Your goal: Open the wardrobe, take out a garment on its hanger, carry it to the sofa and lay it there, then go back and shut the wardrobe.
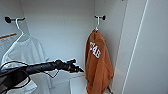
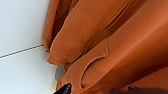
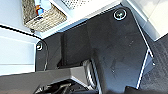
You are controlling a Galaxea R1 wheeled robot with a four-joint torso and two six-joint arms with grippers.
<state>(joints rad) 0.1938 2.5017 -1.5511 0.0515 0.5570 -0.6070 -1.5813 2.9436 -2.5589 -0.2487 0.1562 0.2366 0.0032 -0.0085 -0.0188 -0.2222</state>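
Inside the open wardrobe [image 1: 62,22], the left gripper [image 1: 79,69] is reaching beside the hanging garment [image 1: 98,65]; its opening is unclear, and grabbing loose cloth risks pulling the top off its hanger [image 1: 97,23].

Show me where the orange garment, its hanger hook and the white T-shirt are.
orange garment [image 1: 98,62]: head view, middle of the hanging cloth.
hanger hook [image 1: 97,23]: head view, its white neck.
white T-shirt [image 1: 30,50]: head view, chest area.
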